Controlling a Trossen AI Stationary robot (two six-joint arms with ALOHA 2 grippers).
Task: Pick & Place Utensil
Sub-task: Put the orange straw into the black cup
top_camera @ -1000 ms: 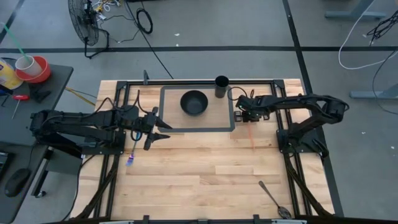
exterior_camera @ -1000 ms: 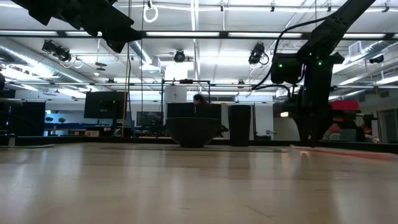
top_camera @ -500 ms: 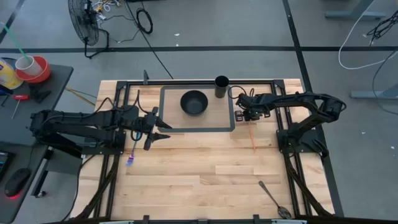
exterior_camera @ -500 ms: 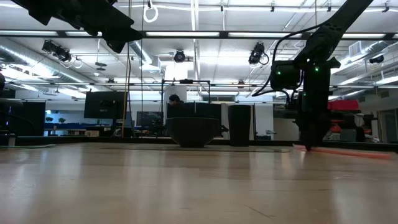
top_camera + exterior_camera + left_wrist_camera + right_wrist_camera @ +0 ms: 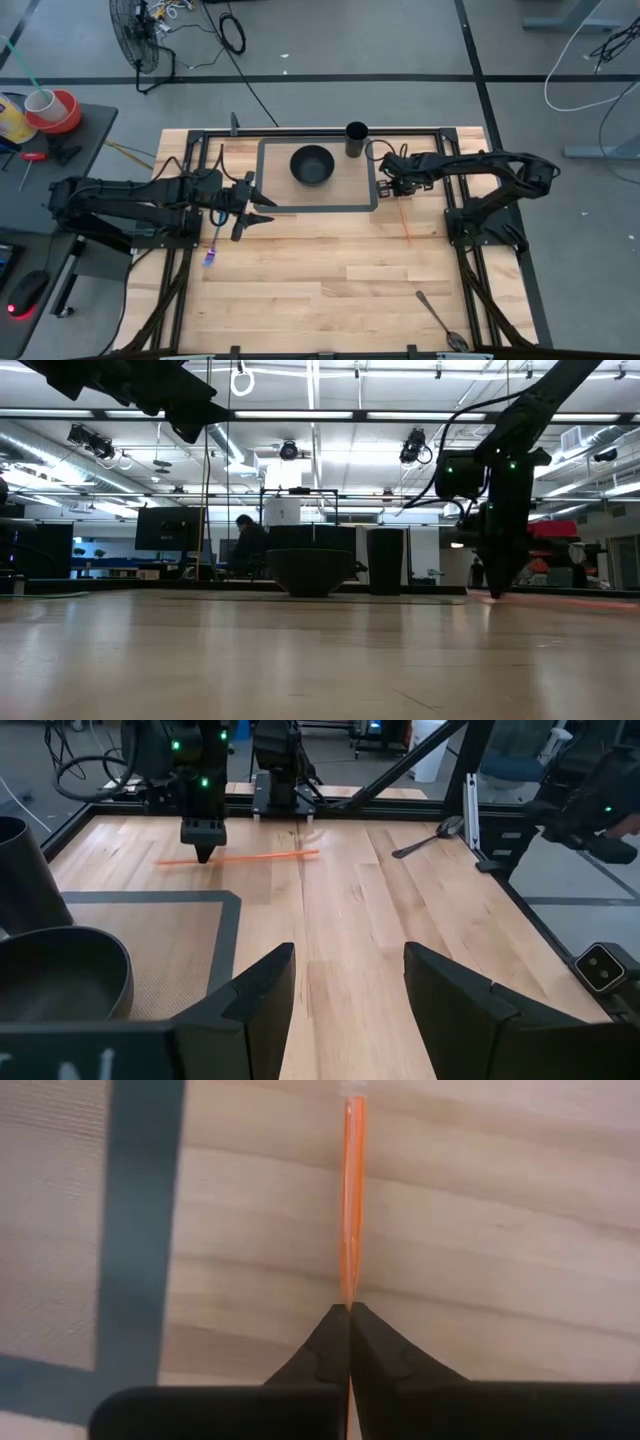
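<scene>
**Right pincer clamped on the orange stick at the mat's edge**

The right pincer (image 5: pixel 401 190) is down at the tabletop (image 5: pixel 300 290), just off the right border of the grey mat (image 5: pixel 318 207), with its fingers (image 5: pixel 325 1345) pinched together partway along a thin orange stick (image 5: pixel 349 1200). The stick lies flat on the wood, running past the fingertips towards the front of the tabletop. The black bowl (image 5: pixel 312 165) and the black cup (image 5: pixel 356 139) stand on the mat nearby. A spoon (image 5: pixel 440 318) lies well apart, near the front right corner.

The grip is nearer one end, so the lift should be slow and straight up, letting the longer end trail off the wood without swinging or slipping before carrying it towards the cup.

The left pincer (image 5: pixel 345 990) waits by the mat's left edge, fingers apart, holding nothing.
</scene>
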